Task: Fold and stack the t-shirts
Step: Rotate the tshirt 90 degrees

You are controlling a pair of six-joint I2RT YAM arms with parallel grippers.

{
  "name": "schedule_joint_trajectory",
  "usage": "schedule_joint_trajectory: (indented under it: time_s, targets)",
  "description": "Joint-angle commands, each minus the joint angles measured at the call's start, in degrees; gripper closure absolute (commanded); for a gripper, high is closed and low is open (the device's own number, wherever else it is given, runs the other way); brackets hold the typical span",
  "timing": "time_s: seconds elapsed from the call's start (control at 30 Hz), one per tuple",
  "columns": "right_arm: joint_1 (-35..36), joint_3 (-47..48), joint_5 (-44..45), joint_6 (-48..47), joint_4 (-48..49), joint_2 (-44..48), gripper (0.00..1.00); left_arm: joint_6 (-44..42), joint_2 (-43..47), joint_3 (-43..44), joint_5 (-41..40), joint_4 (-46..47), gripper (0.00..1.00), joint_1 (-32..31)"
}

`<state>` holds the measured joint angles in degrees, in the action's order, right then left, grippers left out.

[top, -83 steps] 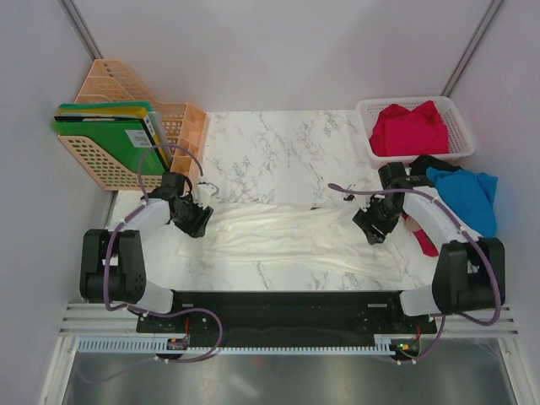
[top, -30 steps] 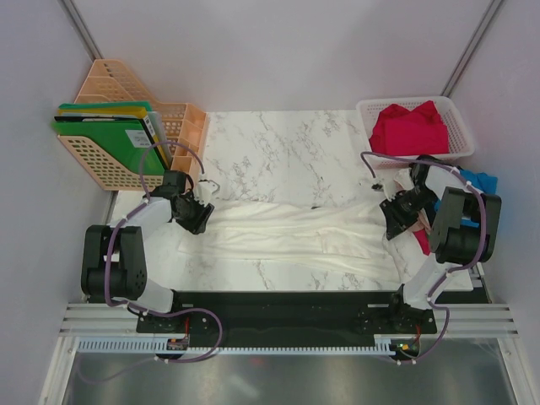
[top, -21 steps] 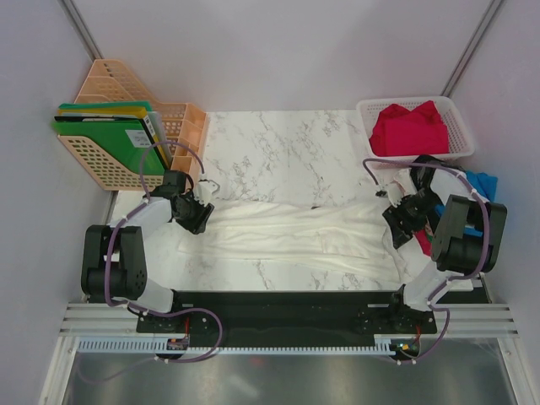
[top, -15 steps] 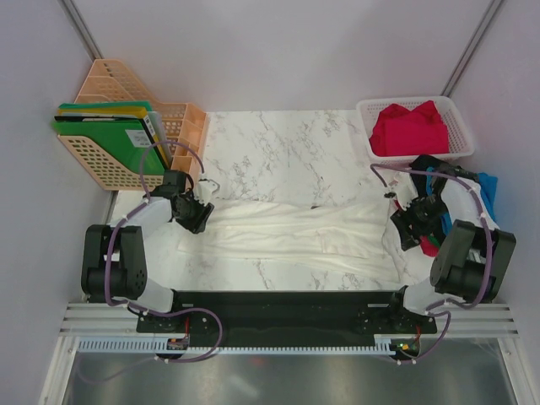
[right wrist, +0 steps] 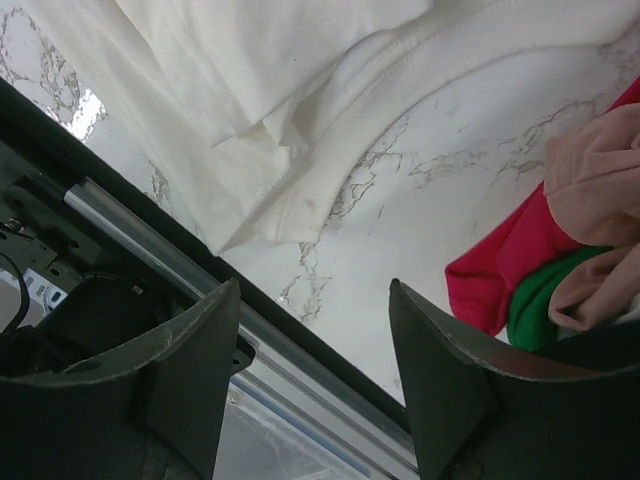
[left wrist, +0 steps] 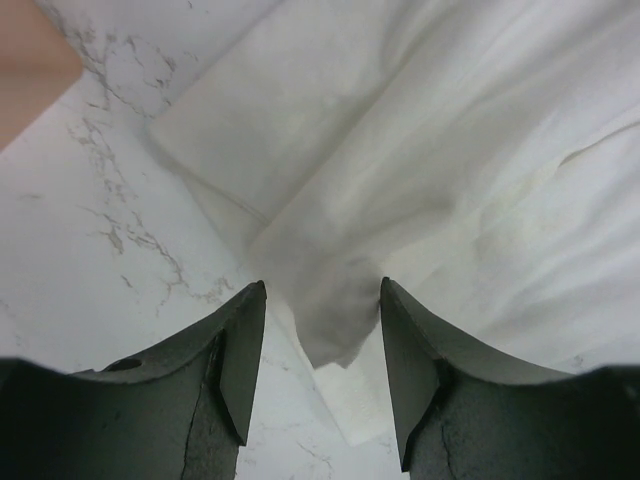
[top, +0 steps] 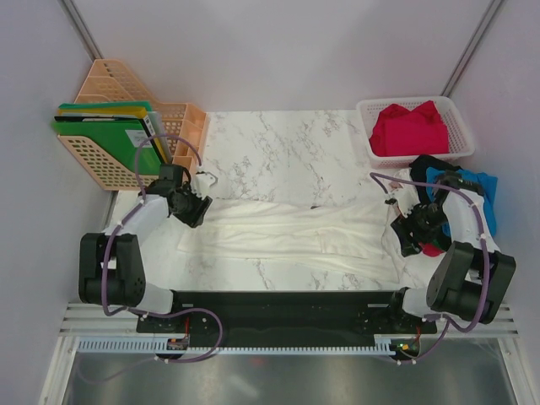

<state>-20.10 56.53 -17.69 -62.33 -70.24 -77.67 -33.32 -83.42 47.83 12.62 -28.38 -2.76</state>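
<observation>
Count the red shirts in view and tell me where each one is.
2. One red shirt lies in the white basket at the far right; a second red shirt peeks from the clothes heap near the right gripper. More may be hidden in that heap.

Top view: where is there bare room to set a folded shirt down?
The widest bare patch of table lies at the far middle, bordered by the peach rack, the white basket and the white t-shirt. A thin strip runs between that shirt and the black base rail. The right edge is crowded with piled t-shirts.
</observation>
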Motion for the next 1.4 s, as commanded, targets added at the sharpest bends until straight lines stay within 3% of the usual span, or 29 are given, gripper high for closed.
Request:
schedule_joint_trajectory:
  time_s: [0.0, 0.23, 0.73, 1.3, 1.37]
  targets:
    - [-0.1, 3.3, -2.8, 0.0, 0.9, -2.6, 0.32, -0.6, 3.3, 4.3, 2.8, -2.2, 0.43, -0.2]
    - [-0.1, 4.7, -4.0, 1.0, 1.3, -5.1, 0.31, -0.3, 2.0, 7.4, 2.4, -3.7, 0.42, -0.9]
    - [-0.1, 0.4, -1.3, -1.4, 2.0, -1.0, 0.32, 1.5, -12.0, 14.7, 1.6, 0.3, 0.49, -1.2]
    - [-0.3, -0.5, 0.6, -1.3, 4.4, -1.8, 0.32, 1.9, -16.8, 16.9, -0.8, 1.2, 0.50, -1.3]
    - [-0.2, -0.8, 0.8, -1.4, 4.6, -1.8, 0.32, 1.9, -16.8, 16.9, -0.7, 1.2, 0.56, -1.3]
